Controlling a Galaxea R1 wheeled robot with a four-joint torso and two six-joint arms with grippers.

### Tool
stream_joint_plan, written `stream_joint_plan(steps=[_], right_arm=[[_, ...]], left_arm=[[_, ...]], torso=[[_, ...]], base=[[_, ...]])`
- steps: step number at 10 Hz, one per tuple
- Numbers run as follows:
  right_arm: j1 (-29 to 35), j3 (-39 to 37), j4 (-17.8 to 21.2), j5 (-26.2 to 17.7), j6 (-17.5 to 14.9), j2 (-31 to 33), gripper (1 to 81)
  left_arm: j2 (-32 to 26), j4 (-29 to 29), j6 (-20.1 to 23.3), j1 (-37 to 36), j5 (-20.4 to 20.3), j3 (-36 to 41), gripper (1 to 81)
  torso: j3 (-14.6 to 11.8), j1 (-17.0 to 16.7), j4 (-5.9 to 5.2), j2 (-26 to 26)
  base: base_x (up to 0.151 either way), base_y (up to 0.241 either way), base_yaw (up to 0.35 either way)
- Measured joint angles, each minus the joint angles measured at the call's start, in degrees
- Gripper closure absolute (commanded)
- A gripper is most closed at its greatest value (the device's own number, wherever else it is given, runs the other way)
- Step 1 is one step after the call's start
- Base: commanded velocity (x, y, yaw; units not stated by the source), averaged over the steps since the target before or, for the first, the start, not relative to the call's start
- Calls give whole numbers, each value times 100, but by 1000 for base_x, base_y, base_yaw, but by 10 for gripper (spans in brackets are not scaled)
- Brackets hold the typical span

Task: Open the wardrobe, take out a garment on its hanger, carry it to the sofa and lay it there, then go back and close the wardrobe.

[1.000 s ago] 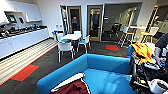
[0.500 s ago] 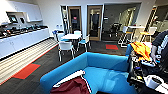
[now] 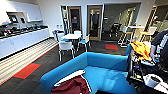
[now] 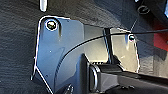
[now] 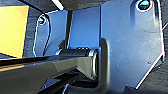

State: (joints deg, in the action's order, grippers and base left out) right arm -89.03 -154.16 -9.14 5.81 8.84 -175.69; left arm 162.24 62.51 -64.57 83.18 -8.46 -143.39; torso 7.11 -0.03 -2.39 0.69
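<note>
Jacket lay on sofa seat, white sleeve along top. Soft, light, floppy; probably best lifted at collar or hanger, which wasn't discernible. Finger state: cannot tell, either arm.

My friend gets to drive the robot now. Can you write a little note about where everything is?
Grippers: can't tell whether either is open or closed.
Garment: maroon with a white sleeve, lying on the blue sofa, at the near end of the seat by the armrest.
Done: the garment is on the sofa.
Left: go back and close the wardrobe.
Also nearby: a person's arm at the right edge.
</note>
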Motion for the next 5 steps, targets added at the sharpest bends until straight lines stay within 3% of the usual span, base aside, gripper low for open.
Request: stream_joint_plan(steps=[5], right_arm=[[-2, -5, 2, -1, 0, -2, 10]], left_arm=[[0, 0, 2, 1, 6, 0, 10]], torso=[[0, 2, 0, 0]], base=[[0, 0, 0]])
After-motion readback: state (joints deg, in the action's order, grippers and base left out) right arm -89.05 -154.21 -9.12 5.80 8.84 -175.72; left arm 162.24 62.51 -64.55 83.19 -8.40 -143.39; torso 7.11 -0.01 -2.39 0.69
